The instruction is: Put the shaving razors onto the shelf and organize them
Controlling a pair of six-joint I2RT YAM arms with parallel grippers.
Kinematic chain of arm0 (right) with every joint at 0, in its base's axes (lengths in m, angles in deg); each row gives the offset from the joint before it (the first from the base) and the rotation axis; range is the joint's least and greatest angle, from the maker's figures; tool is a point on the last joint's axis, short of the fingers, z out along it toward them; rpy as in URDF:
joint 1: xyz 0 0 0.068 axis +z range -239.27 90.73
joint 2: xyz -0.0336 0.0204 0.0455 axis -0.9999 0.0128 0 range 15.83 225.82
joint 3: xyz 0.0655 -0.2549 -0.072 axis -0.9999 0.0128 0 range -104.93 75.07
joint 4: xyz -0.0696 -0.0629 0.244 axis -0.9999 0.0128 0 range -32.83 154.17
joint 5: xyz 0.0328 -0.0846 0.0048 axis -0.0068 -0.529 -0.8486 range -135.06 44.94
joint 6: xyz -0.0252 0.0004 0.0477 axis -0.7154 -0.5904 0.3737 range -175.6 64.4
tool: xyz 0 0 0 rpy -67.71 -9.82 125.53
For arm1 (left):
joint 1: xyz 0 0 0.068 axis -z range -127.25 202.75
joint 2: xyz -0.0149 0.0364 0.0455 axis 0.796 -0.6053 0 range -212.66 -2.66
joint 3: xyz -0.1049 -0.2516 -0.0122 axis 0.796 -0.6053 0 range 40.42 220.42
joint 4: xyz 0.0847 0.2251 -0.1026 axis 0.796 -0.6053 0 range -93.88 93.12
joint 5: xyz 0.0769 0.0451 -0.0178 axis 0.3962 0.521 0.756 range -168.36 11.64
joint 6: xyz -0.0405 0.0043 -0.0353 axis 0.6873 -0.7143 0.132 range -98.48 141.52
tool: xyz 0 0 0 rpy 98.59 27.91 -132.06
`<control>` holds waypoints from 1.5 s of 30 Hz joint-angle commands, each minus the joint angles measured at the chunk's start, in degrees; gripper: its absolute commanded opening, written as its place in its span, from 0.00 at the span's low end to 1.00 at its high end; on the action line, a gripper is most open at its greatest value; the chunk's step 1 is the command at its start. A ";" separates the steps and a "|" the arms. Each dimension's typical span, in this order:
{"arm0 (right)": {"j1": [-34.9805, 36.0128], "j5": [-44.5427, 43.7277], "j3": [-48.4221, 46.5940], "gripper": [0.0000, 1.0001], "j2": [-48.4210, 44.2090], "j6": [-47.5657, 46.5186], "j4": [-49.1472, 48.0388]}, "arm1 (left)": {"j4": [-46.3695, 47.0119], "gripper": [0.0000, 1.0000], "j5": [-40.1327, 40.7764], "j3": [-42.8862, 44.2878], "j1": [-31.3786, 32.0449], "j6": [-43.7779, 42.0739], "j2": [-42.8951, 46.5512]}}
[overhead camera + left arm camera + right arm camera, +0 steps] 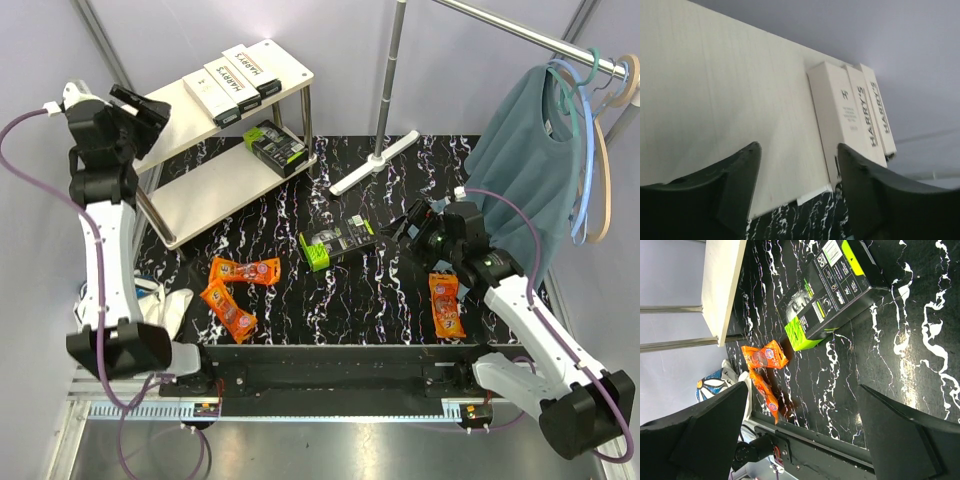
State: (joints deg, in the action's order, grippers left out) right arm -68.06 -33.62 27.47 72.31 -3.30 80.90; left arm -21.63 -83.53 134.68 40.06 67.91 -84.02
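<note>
Left gripper (140, 105) hovers at the top board of the white two-level shelf (205, 195); a black-and-lime-green razor pack (335, 245) lies left of the right gripper (410, 226). From the left wrist, jaws apart and empty, three flat white HARRY'S boxes (860, 115) ahead. From the right wrist, jaws apart and empty, that pack ahead.

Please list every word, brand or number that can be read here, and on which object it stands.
"HARRY'S": on the middle white box on the shelf.
"HARRY'S": on the far white box beside it.
On the third white box: small logo and fine print, too small to read.
On the black-and-green pack: print too small to read.
On the orange packets: round logo, blurred.
</note>
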 commanded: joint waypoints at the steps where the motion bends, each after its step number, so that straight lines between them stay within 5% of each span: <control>1: 0.06 -1.25 -1.89 1.00 -2.96 -1.14 1.93 | -0.56 0.82 -9.14 -4.25 0.21 -6.39 9.10; 5: 0.14 -2.30 -2.33 1.00 -4.37 -1.32 3.87 | -0.74 0.99 -17.30 -13.63 0.30 -8.42 16.92; 10: 0.14 -2.30 -1.80 1.00 -5.77 -1.49 6.15 | -2.32 0.99 -27.50 -23.22 0.47 -9.39 26.94; 24: 0.06 -4.32 -4.26 1.00 -2.62 -3.34 13.98 | -9.52 0.99 -25.86 -51.01 14.52 -12.37 42.25; 28: 0.06 -5.28 -4.79 1.00 -2.35 -2.99 14.59 | -9.17 0.99 -24.81 -50.23 20.85 -12.73 37.43; 34: 0.06 -7.57 -6.54 1.00 -3.22 -3.34 16.61 | -2.60 0.99 -16.11 -47.51 41.12 -8.96 26.98; 45: 0.06 -19.08 -13.57 1.00 -12.71 -3.78 25.13 | 8.84 0.99 -15.92 -27.13 65.15 -6.05 -11.95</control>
State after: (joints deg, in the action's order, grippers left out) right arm -68.06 -46.36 18.95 61.84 -5.97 102.10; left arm -20.10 -100.38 98.81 99.64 60.53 -87.67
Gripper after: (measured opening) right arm 0.994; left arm 0.988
